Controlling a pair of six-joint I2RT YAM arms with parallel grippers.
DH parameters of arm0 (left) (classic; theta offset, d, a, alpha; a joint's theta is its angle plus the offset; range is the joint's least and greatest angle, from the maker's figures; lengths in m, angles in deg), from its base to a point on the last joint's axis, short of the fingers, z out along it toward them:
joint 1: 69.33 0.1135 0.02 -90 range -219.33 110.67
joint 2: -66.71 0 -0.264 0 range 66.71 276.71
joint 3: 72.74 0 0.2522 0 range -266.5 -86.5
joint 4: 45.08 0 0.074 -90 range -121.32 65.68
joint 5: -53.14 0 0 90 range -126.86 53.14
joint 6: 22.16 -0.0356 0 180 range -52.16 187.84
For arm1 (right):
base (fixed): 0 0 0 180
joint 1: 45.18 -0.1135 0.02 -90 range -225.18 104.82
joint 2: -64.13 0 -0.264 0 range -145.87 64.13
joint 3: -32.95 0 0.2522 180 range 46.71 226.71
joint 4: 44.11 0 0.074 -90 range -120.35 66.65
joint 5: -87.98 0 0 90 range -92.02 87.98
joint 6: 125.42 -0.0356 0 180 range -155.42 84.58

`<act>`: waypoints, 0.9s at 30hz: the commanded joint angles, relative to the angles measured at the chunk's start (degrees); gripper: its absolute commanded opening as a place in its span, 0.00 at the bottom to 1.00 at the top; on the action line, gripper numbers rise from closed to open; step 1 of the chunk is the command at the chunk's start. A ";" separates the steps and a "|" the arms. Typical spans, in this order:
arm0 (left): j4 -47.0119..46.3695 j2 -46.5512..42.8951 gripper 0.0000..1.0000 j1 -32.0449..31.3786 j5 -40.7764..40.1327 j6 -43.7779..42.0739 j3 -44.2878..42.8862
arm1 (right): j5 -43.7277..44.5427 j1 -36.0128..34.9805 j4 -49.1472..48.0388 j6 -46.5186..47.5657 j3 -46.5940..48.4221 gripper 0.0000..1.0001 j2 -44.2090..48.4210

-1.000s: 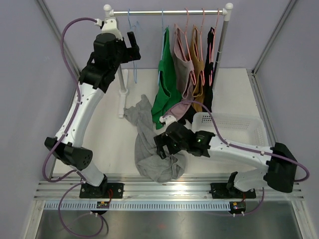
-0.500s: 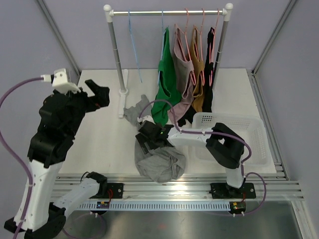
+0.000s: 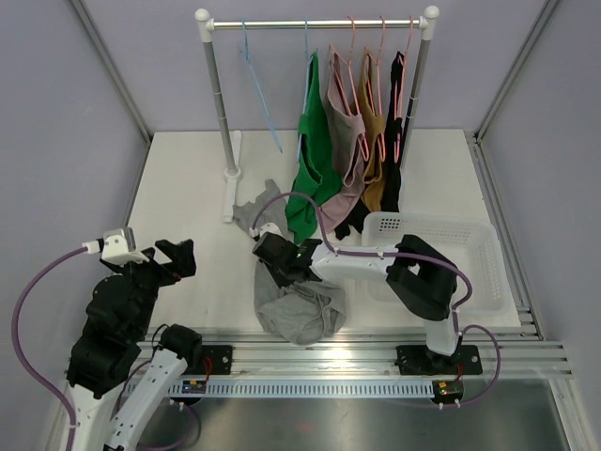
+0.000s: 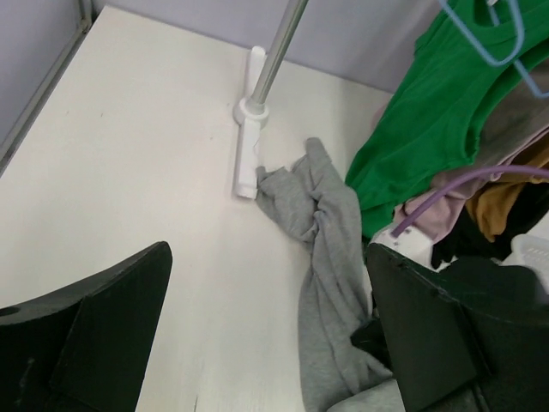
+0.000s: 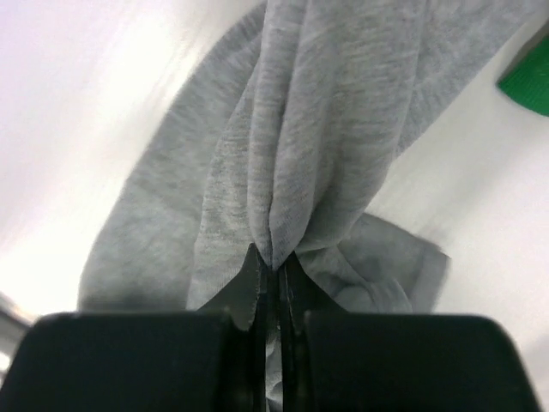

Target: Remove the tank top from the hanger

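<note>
White desk, lilac-walled cell. Clothes rack stands at the far side with 4 garments hung on its rail: green top, mauve top, mustard top, black top. White mesh basket sits at the right, just beside the hanging hems. Grey tank top is off the hanger. It lies crumpled on the desk in front of the rack, running from near the rack foot toward the near edge. Bare blue hanger hangs tilted on the rail, left of the green top. Right pincer is fully closed, pinching a fold of the grey tank top. Left pincer is spread wide, gripping nothing, over the near-left desk, apart from the fabric.
</note>
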 commanded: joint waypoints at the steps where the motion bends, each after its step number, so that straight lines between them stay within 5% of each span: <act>1: -4.44 -3.87 0.99 0.07 -4.75 -0.05 2.34 | 0.16 -1.51 3.47 1.59 5.09 0.00 10.23; 16: -4.61 -5.65 0.99 1.65 -7.83 -0.32 2.51 | 7.54 -1.52 21.93 8.80 22.75 0.00 38.99; 27: -4.70 -4.77 0.99 3.94 -6.51 0.38 2.69 | 33.80 -1.52 39.07 5.21 24.26 0.00 52.79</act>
